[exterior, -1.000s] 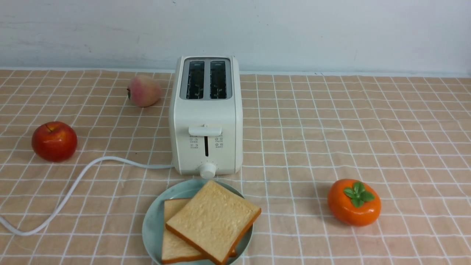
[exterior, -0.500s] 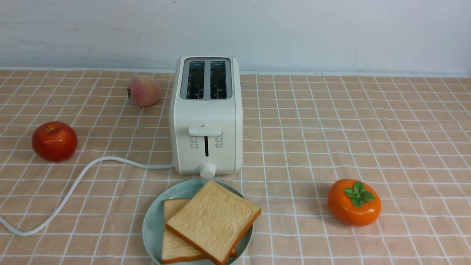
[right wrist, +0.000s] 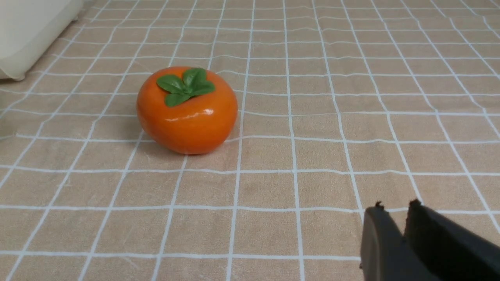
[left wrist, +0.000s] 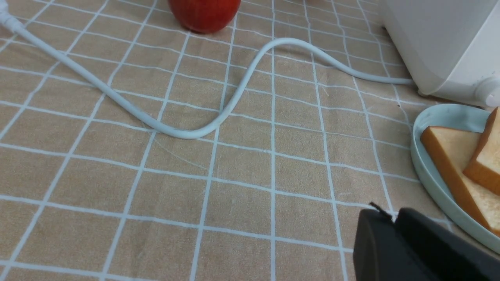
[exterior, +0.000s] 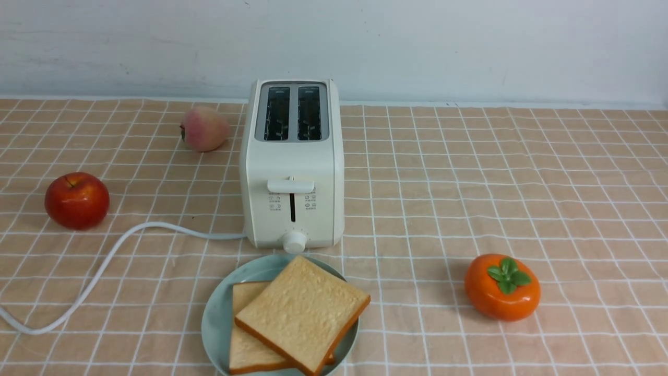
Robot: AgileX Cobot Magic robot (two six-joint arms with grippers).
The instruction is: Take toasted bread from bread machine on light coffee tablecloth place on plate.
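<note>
Plate [exterior: 216,318] with two toast slices [exterior: 303,313]

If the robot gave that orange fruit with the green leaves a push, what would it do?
The orange fruit would probably roll a little, since its sides are round. It looks squat, though, so it may wobble and stop soon. Its shiny skin might be slippery to grab.

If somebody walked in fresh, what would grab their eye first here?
Probably the white toaster, upright near the back, left of centre. Next, two overlapping toast slices on the green plate before it. Then the glossy orange persimmon, alone on the right.
</note>
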